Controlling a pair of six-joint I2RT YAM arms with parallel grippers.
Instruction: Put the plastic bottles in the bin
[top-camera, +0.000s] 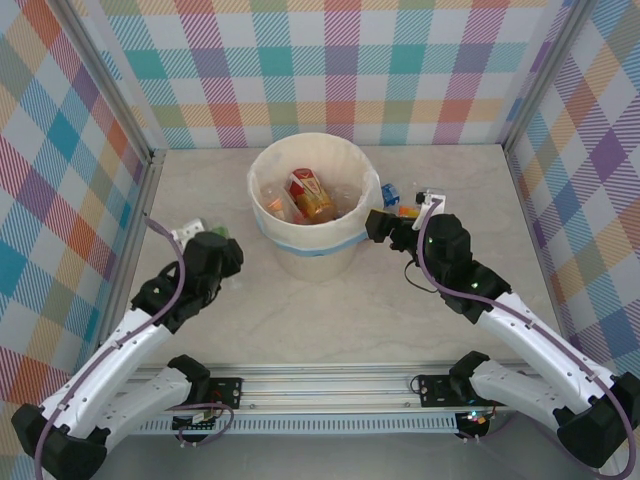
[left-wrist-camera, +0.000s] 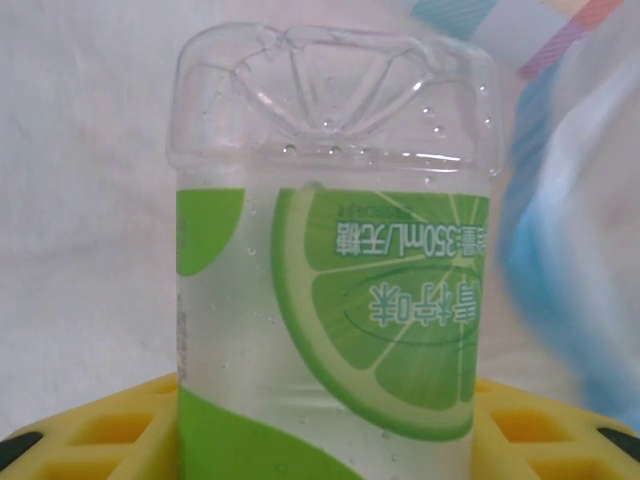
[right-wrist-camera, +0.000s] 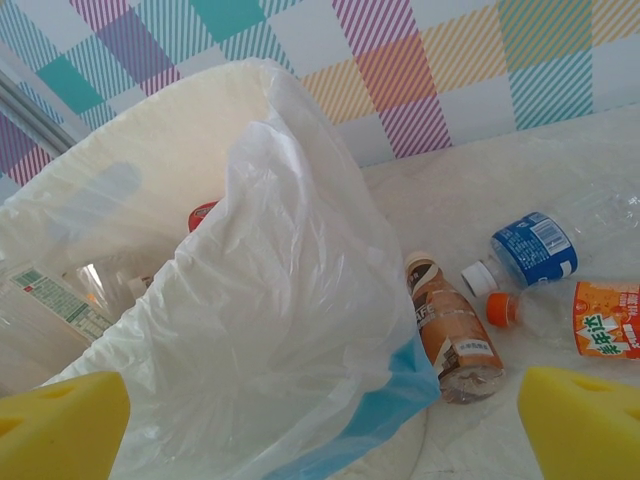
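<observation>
The cream-white bin (top-camera: 313, 250) with its light-blue band stands mid-table and holds several bottles, one orange-and-red (top-camera: 312, 197). My left gripper (top-camera: 212, 243) sits left of the bin, shut on a clear bottle with a green lime label (left-wrist-camera: 330, 300), gripped between the yellow pads (left-wrist-camera: 110, 430). Open and with nothing in it, my right gripper (top-camera: 383, 224) hovers at the bin's right rim, its pads (right-wrist-camera: 60, 425) wide apart over the plastic liner (right-wrist-camera: 280, 330). On the table beyond it lie a brown coffee bottle (right-wrist-camera: 452, 330), a blue-labelled bottle (right-wrist-camera: 530, 250) and an orange-labelled bottle (right-wrist-camera: 590, 318).
Checked fabric walls (top-camera: 340, 70) enclose the table on three sides, with metal posts (top-camera: 110, 90) at the corners. A metal rail (top-camera: 330, 385) runs along the near edge between the arm bases. Bare tabletop (top-camera: 330, 320) lies in front of the bin.
</observation>
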